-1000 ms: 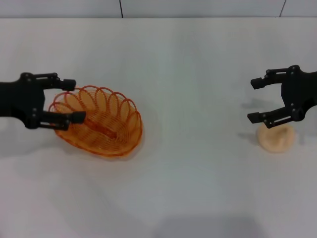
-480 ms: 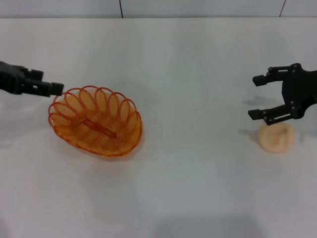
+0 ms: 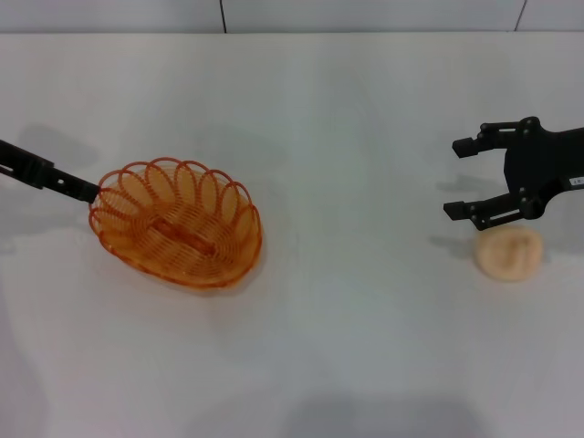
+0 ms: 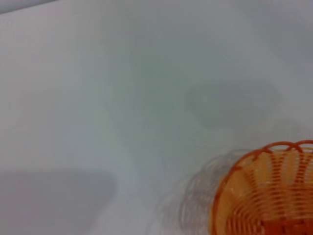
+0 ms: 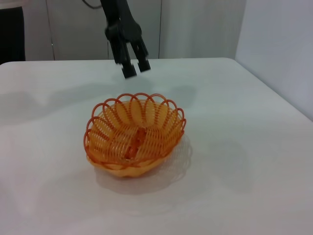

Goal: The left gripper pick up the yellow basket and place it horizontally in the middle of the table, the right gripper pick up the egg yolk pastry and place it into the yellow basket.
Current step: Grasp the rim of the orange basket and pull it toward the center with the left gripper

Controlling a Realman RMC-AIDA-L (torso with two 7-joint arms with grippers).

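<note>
The yellow basket (image 3: 178,224) stands upright on the white table (image 3: 347,109), left of the middle. It also shows in the right wrist view (image 5: 134,134) and partly in the left wrist view (image 4: 266,200). My left gripper (image 3: 88,192) is off the basket's left end, its tip close to the rim and holding nothing. In the right wrist view the left gripper (image 5: 137,68) hangs behind the basket with its fingers open. My right gripper (image 3: 456,178) is open and empty, just left of and behind the egg yolk pastry (image 3: 508,254), which lies on the table at the right.
Bare white tabletop lies between the basket and the pastry. The table's far edge meets a grey wall (image 3: 365,14). In the right wrist view the table's edge (image 5: 274,98) runs past the basket.
My left gripper, which stood open around the basket's left rim, has pulled back to the left and now shows as a thin bar. My right gripper shifted slightly left. Basket and pastry have not moved.
</note>
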